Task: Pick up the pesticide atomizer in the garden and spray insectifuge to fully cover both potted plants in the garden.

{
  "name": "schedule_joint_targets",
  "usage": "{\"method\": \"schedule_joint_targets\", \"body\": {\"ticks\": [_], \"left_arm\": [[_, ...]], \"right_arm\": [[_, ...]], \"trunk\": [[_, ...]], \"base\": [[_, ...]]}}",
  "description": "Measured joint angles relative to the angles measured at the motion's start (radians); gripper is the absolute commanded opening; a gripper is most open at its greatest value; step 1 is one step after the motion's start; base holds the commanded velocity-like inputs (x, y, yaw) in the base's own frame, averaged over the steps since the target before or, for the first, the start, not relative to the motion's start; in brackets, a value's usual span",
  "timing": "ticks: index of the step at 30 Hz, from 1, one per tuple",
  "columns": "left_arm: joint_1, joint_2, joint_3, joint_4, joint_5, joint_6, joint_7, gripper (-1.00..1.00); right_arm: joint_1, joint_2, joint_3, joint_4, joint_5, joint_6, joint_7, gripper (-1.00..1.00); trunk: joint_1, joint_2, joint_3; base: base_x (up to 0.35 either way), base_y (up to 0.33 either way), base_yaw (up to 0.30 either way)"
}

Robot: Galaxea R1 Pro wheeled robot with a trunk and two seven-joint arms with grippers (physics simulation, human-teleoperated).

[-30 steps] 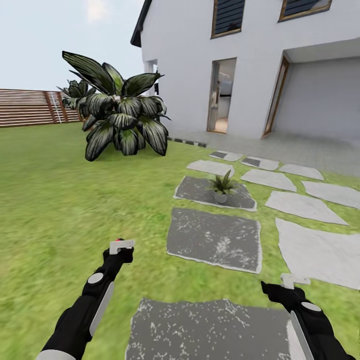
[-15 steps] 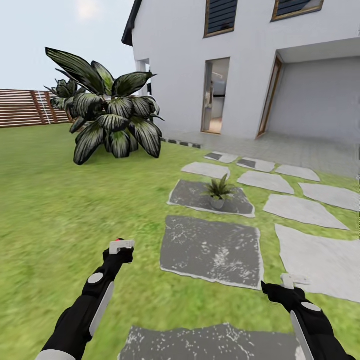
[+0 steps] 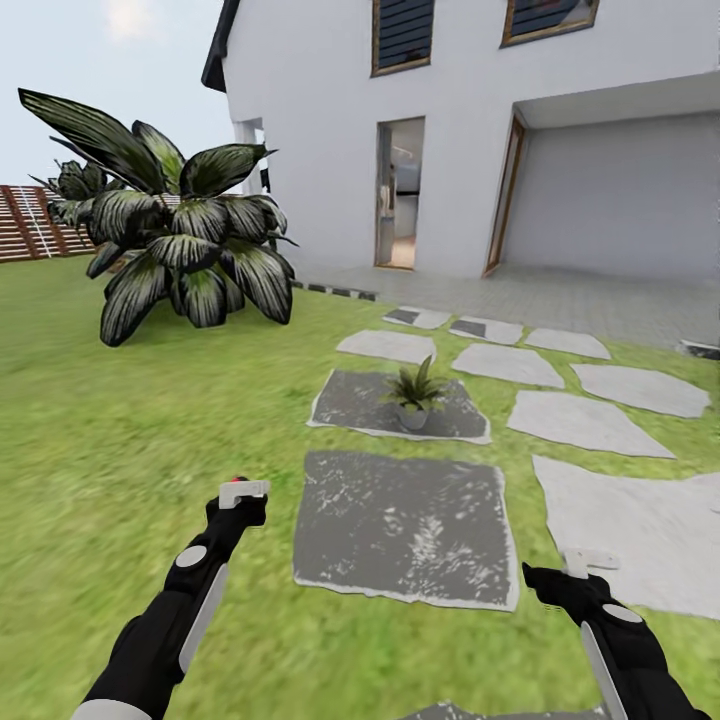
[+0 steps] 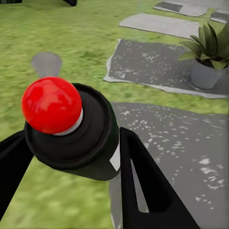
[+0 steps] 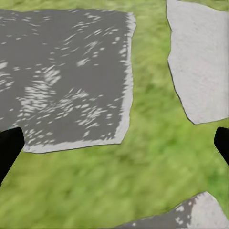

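The pesticide atomizer (image 4: 71,129), a black bottle with a red ball on top (image 3: 238,481), stands upright between the fingers of my left gripper (image 3: 243,492), which is shut on it (image 4: 76,167). One potted plant (image 3: 413,395), a low green rosette in a grey pot, sits on a dark stepping stone (image 3: 350,405) ahead and to the right of that gripper; it also shows in the left wrist view (image 4: 210,57). My right gripper (image 3: 585,562) hovers low at the right, open (image 5: 114,143), above grass and stones.
A large striped agave (image 3: 170,250) grows at the left on the lawn. The white house (image 3: 450,130) with an open doorway (image 3: 398,195) stands behind. Grey stepping stones (image 3: 405,525) run ahead and to the right. A brown slatted fence (image 3: 30,222) closes the far left.
The camera has moved forward and turned right: the plant, stones and agave slid left and the plant looks nearer. Both arms hold the same pose.
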Motion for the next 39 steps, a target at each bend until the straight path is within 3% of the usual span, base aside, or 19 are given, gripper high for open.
{"method": "schedule_joint_targets", "body": {"ticks": [18,39], "left_arm": [[0.0,0.0,0.0,0.0,0.0,0.0,0.0,-1.0],[0.0,0.0,0.0,0.0,0.0,0.0,0.0,-1.0]], "right_arm": [[0.0,0.002,0.0,0.0,0.009,-0.001,0.0,1.0],[0.0,0.0,0.0,0.0,0.007,0.0,0.0,1.0]], "trunk": [[0.0,0.0,0.0],[0.0,0.0,0.0]], "base": [[0.339,0.0,-0.017],[0.339,0.0,-0.219]]}}
